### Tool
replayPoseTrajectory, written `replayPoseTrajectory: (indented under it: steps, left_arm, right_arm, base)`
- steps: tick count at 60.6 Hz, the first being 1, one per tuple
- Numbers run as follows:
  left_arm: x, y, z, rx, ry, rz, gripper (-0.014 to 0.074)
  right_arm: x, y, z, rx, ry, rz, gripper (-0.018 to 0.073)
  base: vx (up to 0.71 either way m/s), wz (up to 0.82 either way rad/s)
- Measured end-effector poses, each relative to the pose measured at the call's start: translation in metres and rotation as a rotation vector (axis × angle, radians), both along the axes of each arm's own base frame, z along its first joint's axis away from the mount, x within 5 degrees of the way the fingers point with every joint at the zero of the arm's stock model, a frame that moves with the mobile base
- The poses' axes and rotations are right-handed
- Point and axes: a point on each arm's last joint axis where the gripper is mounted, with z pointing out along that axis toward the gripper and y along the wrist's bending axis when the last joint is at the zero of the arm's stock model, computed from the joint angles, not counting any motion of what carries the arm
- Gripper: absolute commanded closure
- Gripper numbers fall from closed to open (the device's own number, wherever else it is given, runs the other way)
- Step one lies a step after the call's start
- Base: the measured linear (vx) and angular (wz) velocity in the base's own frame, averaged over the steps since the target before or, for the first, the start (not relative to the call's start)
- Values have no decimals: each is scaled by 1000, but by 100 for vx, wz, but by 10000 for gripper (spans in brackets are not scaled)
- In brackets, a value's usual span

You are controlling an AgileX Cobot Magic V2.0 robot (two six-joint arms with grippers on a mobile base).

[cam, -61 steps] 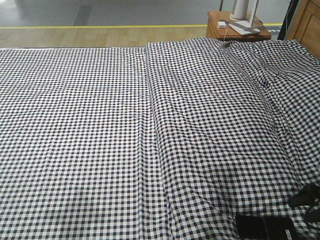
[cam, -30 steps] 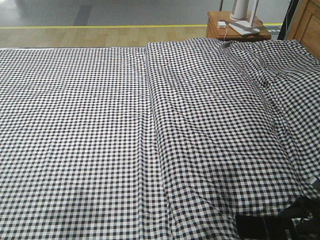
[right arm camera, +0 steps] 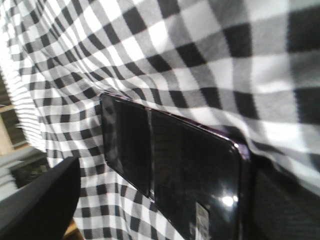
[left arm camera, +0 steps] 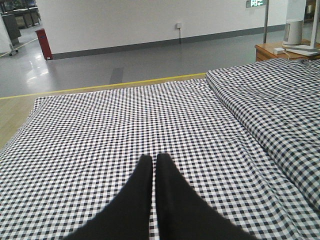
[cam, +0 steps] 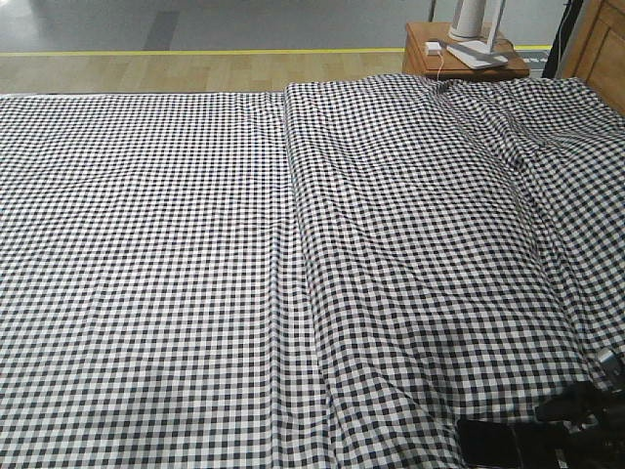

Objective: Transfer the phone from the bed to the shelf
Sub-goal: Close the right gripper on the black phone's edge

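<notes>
One phone (right arm camera: 170, 165) on one bed (cam: 195, 244)

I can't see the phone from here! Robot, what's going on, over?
Left fingers shut, over the bed. Right fingers open, straddling the phone. Phone flat on the bed, not lifted. Nothing in the way.

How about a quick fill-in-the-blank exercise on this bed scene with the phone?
The phone lies on the bed, whose cloth has a black-and-white ____ pattern.
The left gripper has its fingers pressed ____.
The right gripper is ____, with one finger on either side of the phone.
The brown side table appears at the top ____ of the front view.
Missing words: checked; together; open; right.
</notes>
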Motion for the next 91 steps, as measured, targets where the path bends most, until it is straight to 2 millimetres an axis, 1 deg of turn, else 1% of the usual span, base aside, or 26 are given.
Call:
replayPoseTrajectory:
  steps: [10, 22, 28, 35, 42, 46, 48, 54, 57, 61, 62, 75, 81, 83, 91]
  left_arm:
    - [0, 0, 0, 0, 0, 0, 595]
    - [0, 0, 0, 0, 0, 0, 595]
    - [0, 0, 0, 0, 0, 0, 595]
    - [0, 0, 0, 0, 0, 0, 595]
    - [0, 0, 0, 0, 0, 0, 595]
    - [0, 0, 0, 0, 0, 0, 595]
    - [0, 0, 0, 0, 0, 0, 595]
    - [0, 0, 0, 0, 0, 0, 595]
    - [0, 0, 0, 0, 0, 0, 595]
    - [0, 0, 0, 0, 0, 0, 595]
    - [0, 0, 0, 0, 0, 0, 595]
    - [0, 0, 0, 0, 0, 0, 595]
    - [0, 0, 0, 0, 0, 0, 595]
    - [0, 0, 0, 0, 0, 0, 595]
    - [0, 0, 0, 0, 0, 0, 595]
  right_arm:
    - [-2, 4, -7, 31, 9, -30, -34]
    - [0, 6, -7, 37, 7, -37, -34]
    - [4, 12, -7, 36, 8, -18, -33]
    - [7, 19, -8, 36, -1, 14, -7]
    - [9, 23, -8, 34, -9, 31, 66]
    - [10, 23, -8, 32, -11, 34, 137]
    - [10, 23, -8, 32, -11, 34, 199]
    - [10, 23, -8, 31, -11, 36, 347]
    - [9, 23, -8, 30, -10, 39, 456]
    - [9, 23, -8, 28, -11, 45, 565]
    - [9, 23, -8, 28, -10, 47, 575]
    - [12, 21, 0, 11, -24, 69, 570]
    - [16, 17, 9, -9, -39, 80, 568]
    - [20, 14, 17, -22, -48, 82, 567]
    - [24, 11, 33, -41, -58, 76, 564]
  base:
    - [0, 0]
    - [0, 0]
    - [0, 0]
    - [0, 0]
    - [0, 0]
    - [0, 0]
    - [0, 0]
    - [0, 0]
    - [0, 0]
    - [0, 0]
    - [0, 0]
    - [0, 0]
    - [0, 0]
    - [0, 0]
    - [0, 0]
